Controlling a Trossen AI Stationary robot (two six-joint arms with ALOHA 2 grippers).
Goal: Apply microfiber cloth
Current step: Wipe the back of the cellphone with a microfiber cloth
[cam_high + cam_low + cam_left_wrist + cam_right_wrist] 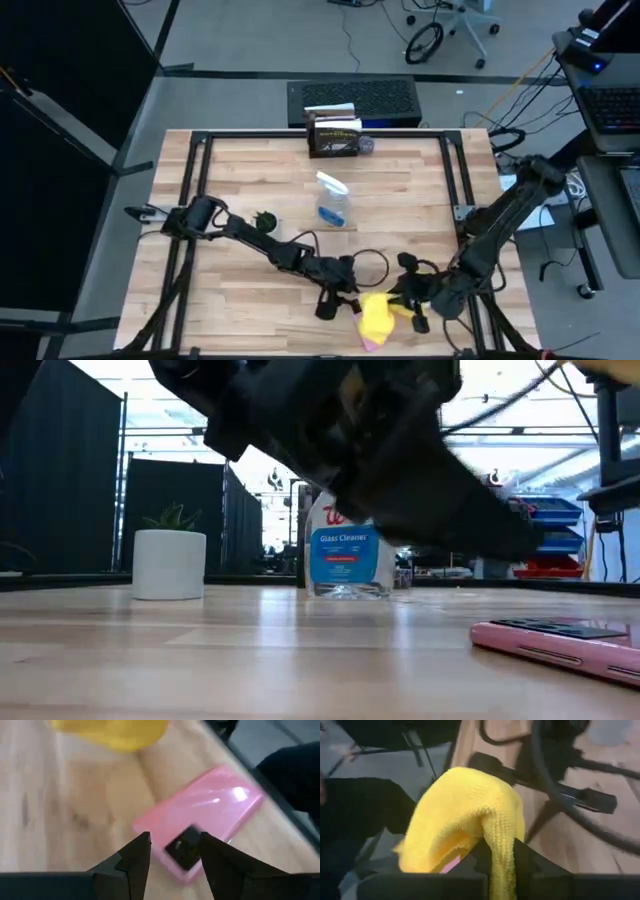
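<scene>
The yellow microfiber cloth point(377, 318) hangs bunched near the table's near edge, with my right gripper point(412, 305) shut on it. Under it lies a pink phone point(200, 820), flat on the wood point(560, 640); only a pink sliver point(371, 343) shows below the cloth from above. My left gripper point(172, 850) is open just left of the cloth. Its fingers stand on either side of the phone's camera end point(184, 847); whether they touch it I cannot tell. My right gripper pinches a gathered fold of the cloth point(502, 845) between its two fingers. The rest of the cloth point(460, 815) bulges out ahead of the fingers and droops over the phone. Whether its lower part rests on the phone I cannot tell.
A clear spray bottle with a blue label point(333, 200) stands mid-table. A white pot with a small plant point(168, 563) stands left of it, and a dark box point(335, 135) is at the far edge. The table's near edge lies close to the phone.
</scene>
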